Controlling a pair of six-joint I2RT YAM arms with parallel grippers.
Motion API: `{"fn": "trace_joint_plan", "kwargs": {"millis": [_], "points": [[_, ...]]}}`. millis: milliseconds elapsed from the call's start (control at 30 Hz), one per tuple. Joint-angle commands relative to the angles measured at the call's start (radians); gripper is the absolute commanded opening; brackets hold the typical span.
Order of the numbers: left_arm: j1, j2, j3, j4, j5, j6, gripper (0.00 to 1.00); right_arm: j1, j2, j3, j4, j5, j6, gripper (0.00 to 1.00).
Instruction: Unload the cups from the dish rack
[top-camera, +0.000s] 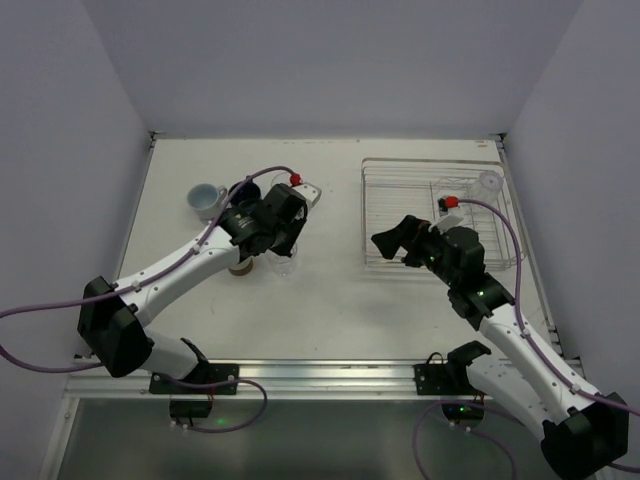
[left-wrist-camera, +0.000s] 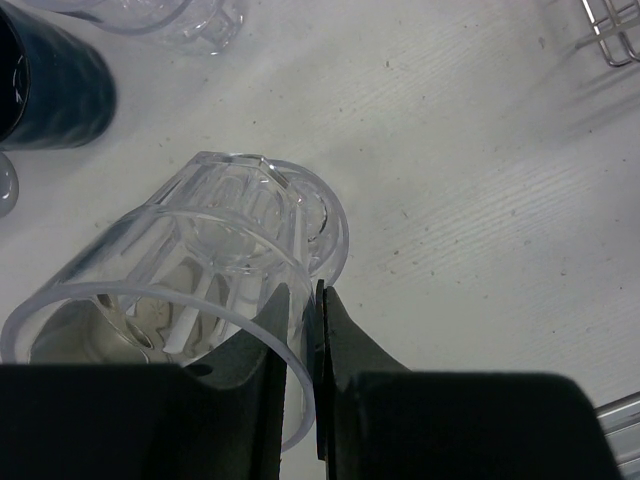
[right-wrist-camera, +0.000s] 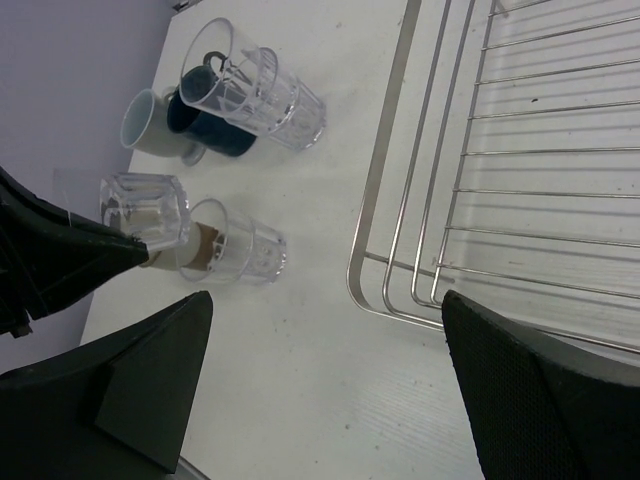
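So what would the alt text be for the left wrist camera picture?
The left end effector pinches the rim of a clear tumbler over a white table. A navy mug sits at upper left, a rack corner at upper right.

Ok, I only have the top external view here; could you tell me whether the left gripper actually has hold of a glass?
Observer: Yes. In the left wrist view the left gripper pinches the wall of the clear tumbler, one finger inside the rim and one outside.
Operator: Thank you. And is the other arm carrying anything?
Observer: No. The right wrist view shows the right gripper open, nothing between its fingers, beside a corner of the dish rack.
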Motion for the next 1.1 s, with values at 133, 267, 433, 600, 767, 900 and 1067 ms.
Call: {"fn": "trace_joint_plan", "kwargs": {"millis": [133,267,433,600,767,900,1067], "points": [[0.0,0.04,0.049,-0.036,-0.009,0.044,0.12,-0.008,-0.017,0.019,-0.004,0.067,-0.042,0.99],[0.0,0.067,0.052,-0.051,0.001,0.049,0.15,-0.008,-0.009,0.02,0.004,0.069,-0.043,0.99],[0.001,0.097,0.058,-0.056,0.021,0.054,0.26,-0.01,-0.011,0.022,0.005,0.08,-0.045,0.99],[0.001,0.129,0.065,-0.055,0.017,0.057,0.34,-0.011,-0.025,0.031,0.005,0.1,-0.037,0.99],[0.001,0.12,0.07,-0.048,-0.022,0.041,0.4,-0.013,-0.019,0.042,0.008,0.112,-0.034,0.99],[0.0,0.071,0.082,0.01,-0.034,0.029,0.52,-0.021,-0.011,0.065,-0.004,0.158,-0.038,0.99],[0.001,-0.052,0.072,0.096,-0.081,-0.003,0.87,-0.077,0.066,0.12,-0.032,0.199,-0.055,0.97]]}}
